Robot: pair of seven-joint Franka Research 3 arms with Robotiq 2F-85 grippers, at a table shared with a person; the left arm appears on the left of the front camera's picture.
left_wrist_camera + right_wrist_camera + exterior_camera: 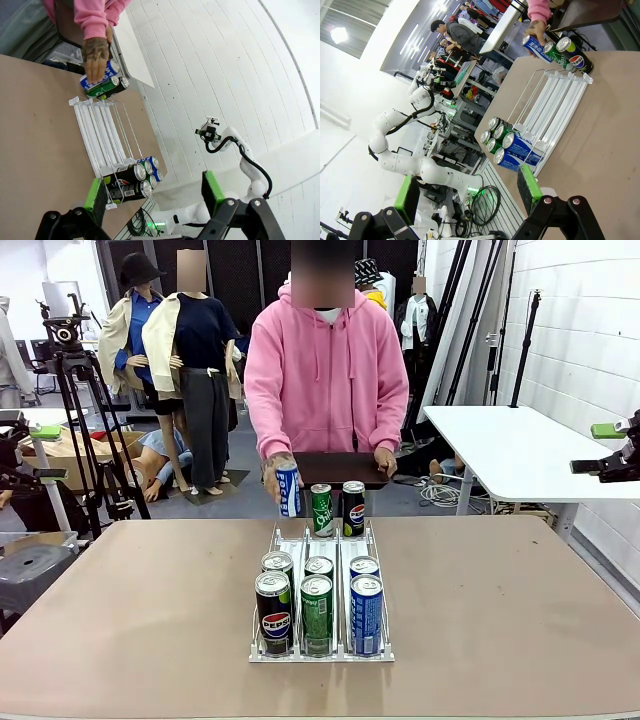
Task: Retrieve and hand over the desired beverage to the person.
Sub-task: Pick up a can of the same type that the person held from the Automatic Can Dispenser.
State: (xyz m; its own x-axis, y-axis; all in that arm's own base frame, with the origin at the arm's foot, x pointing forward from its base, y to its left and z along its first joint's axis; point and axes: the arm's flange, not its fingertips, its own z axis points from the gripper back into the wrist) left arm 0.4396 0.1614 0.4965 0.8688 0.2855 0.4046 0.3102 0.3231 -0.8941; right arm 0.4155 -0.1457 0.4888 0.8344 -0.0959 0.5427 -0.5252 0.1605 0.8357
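Note:
The person in a pink hooded sweatshirt stands at the far side of the table. One hand grips a blue can at the far end of the white three-lane rack. A green can and a black can stand beside it. Several cans fill the rack's near end, fronted by a black one, a green one and a blue one. My left gripper and right gripper are open and empty, held high and far from the rack.
The person's other hand rests on a dark tray at the far table edge. A white table stands at the back right and a camera tripod at the back left. Bare brown tabletop lies on both sides of the rack.

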